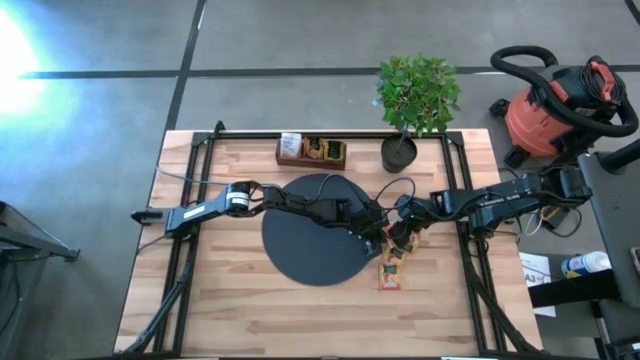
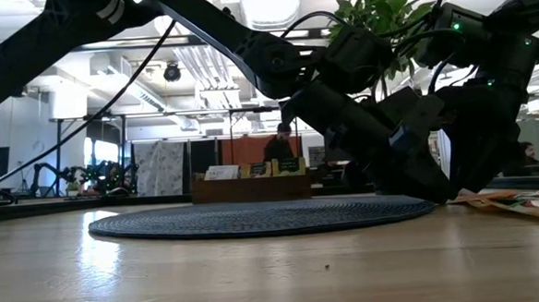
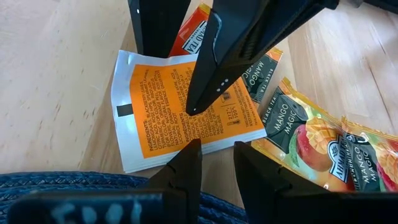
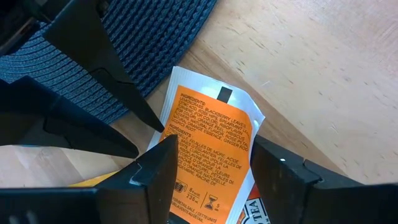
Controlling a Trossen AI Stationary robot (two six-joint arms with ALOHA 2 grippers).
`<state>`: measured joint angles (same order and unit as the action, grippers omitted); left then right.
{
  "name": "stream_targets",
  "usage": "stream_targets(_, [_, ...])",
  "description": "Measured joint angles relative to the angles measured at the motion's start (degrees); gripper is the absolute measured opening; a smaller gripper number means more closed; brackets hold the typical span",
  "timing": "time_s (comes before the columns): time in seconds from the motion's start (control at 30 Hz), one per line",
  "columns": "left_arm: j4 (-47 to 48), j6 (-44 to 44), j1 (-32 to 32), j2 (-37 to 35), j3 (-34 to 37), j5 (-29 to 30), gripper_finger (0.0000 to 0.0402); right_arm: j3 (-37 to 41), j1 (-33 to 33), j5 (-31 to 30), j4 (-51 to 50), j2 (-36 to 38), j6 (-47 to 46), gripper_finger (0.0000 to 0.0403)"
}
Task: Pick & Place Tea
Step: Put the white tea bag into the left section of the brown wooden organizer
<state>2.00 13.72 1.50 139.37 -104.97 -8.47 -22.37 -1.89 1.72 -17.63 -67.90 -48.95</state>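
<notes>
L gripper (image 3: pixel 216 163) parted, R gripper (image 4: pixel 214 165) parted, over orange sachet (image 3: pixel 186 102); wooden box (image 1: pixel 311 151) holds sachets, prob.

My tea sachets (image 1: pixel 394 262) lie in a loose heap on the wood just off the black mat's right edge. The nearest one (image 3: pixel 186 109) lies flat, back up: orange panel of small print, white border. Beside it, overlapping, lie Mango Magic sachets (image 3: pixel 311 140), green and orange with pictured fruit.
</notes>
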Motion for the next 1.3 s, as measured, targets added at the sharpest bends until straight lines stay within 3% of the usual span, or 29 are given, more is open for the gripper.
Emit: stream_targets(1.3, [-0.2, 4.35, -0.04, 0.0, -0.07, 0.0, 0.0096, 0.0, 0.0, -0.07, 0.15, -0.02, -0.09, 0.0192])
